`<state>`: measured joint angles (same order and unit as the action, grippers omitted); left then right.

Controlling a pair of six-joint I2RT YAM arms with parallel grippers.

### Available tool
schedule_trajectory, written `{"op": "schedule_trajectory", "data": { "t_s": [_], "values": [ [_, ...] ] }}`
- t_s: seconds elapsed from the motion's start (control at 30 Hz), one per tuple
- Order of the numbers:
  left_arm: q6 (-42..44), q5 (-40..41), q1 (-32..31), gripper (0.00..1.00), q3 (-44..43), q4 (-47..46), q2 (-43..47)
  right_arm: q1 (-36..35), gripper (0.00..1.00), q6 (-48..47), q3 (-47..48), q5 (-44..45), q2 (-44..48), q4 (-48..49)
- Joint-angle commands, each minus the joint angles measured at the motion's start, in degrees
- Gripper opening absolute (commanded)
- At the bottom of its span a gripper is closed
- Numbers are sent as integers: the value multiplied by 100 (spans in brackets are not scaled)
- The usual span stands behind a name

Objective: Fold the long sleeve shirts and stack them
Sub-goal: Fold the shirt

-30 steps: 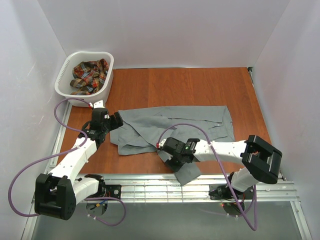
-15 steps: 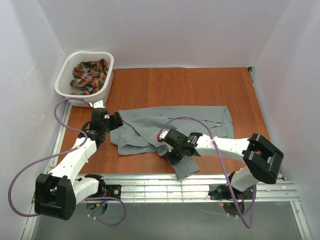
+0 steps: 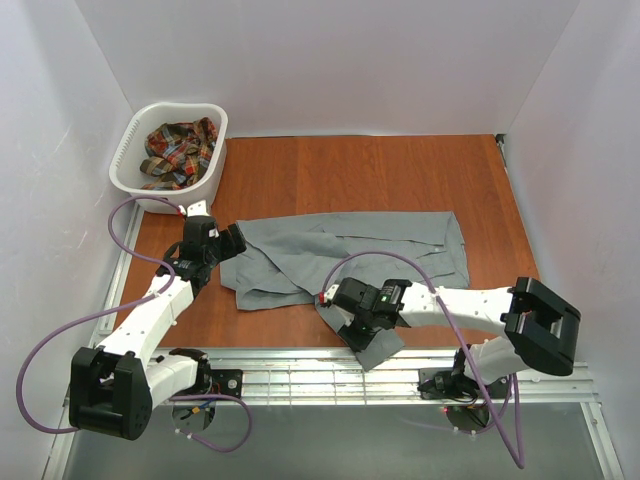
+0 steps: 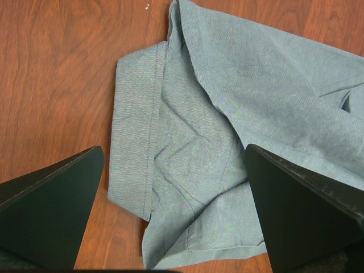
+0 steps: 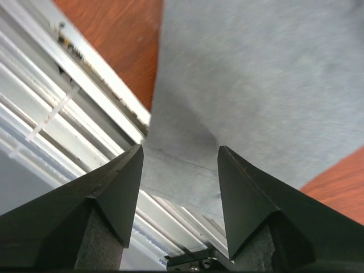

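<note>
The plain grey shirt (image 3: 340,250) lies spread across the middle of the table, one sleeve (image 3: 375,345) hanging over the near edge onto the metal rails. The plaid shirt (image 3: 178,150) lies bunched in the white basket. My left gripper (image 3: 232,243) is open and empty, hovering over the grey shirt's crumpled left end (image 4: 187,170). My right gripper (image 3: 352,330) is open and empty just above the hanging sleeve (image 5: 239,102) at the table edge; I cannot tell if it touches the cloth.
The white laundry basket (image 3: 135,130) stands at the far left corner. Metal rails (image 3: 300,365) run along the near table edge, also in the right wrist view (image 5: 68,114). White walls enclose the table on three sides.
My right gripper has shifted over the hanging sleeve, back towards the near edge after moving a little away. The sleeve moved slightly. The left arm has not moved.
</note>
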<state>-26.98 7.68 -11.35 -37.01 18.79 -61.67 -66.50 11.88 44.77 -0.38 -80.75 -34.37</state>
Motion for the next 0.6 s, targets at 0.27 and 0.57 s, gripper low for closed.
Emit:
{"op": "schedule_trajectory", "data": {
  "t_s": [0.27,0.57],
  "values": [
    [35,14,28,95,-25,-86,32,-153,50,280,-57,530,-380,-35],
    [35,14,28,95,-25,-94,32,-153,19,236,-74,794,-494,27]
  ]
}}
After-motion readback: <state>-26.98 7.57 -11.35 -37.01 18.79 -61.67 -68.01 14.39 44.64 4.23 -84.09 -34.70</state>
